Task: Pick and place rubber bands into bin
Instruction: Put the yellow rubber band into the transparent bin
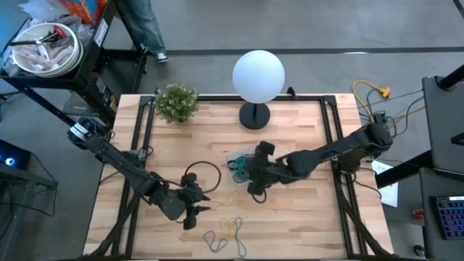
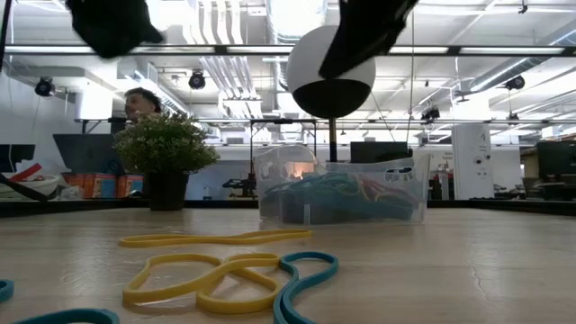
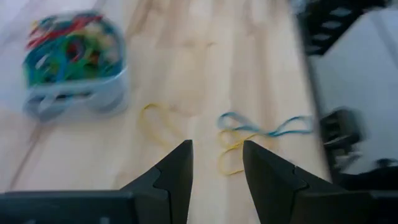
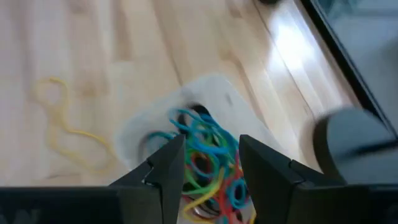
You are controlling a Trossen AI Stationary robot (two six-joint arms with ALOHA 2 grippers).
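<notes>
The clear bin (image 1: 243, 164) sits mid-table, full of coloured rubber bands (image 4: 208, 158); it also shows in the low view (image 2: 342, 193) and the left wrist view (image 3: 74, 62). Loose bands lie flat on the wood near it: a yellow one (image 1: 228, 199), a yellow and blue pair (image 1: 230, 226) and a grey-blue one (image 1: 214, 239). My right gripper (image 4: 211, 165) hangs open just above the bin's near side (image 1: 254, 183), holding nothing. My left gripper (image 3: 216, 158) is open above the table (image 1: 194, 209), left of the loose bands (image 3: 261, 130) and touching none of them.
A white globe lamp (image 1: 258, 76) stands on its dark base behind the bin, and a small potted plant (image 1: 176, 101) sits at the far left. A black cable loop (image 1: 201, 174) lies left of the bin. Bare wood stretches to the right of the bin.
</notes>
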